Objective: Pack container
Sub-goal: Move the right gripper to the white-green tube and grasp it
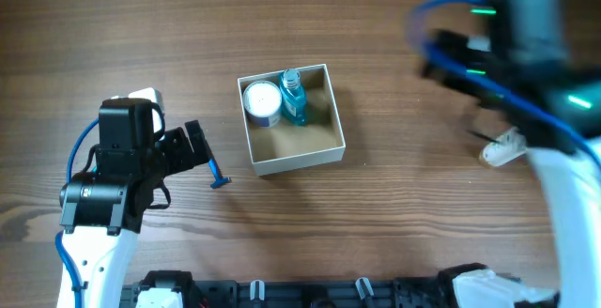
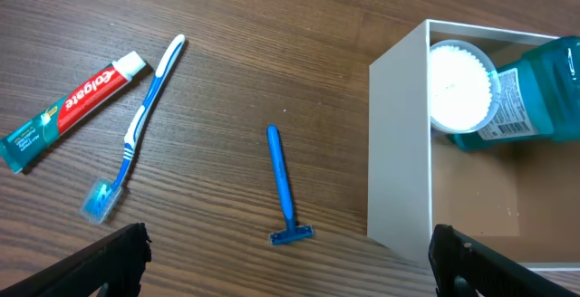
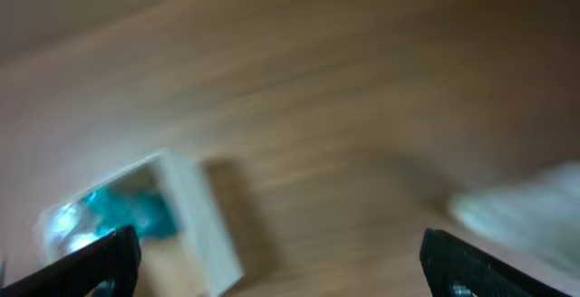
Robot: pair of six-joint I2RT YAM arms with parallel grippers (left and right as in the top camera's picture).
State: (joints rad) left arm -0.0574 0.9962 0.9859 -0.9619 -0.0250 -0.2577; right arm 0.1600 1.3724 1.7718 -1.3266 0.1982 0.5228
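The container (image 1: 299, 162) is a square white-walled box with a tan inside at the table's middle. It holds a small white round jar (image 1: 262, 102) and a blue mouthwash bottle (image 1: 294, 98). My left gripper (image 1: 199, 146) is open and empty, just left of the box. In the left wrist view it (image 2: 290, 274) hovers near a blue razor (image 2: 284, 188), with the box wall (image 2: 399, 152) to its right. My right gripper (image 3: 276, 265) is open and empty. Its view is motion-blurred and shows the box (image 3: 195, 229).
A toothpaste tube (image 2: 71, 109) and a blue toothbrush (image 2: 140, 125) lie left of the razor (image 1: 218, 174); the left arm hides them in the overhead view. A white object (image 1: 502, 146) lies on the table at the right, under the blurred right arm (image 1: 507, 54).
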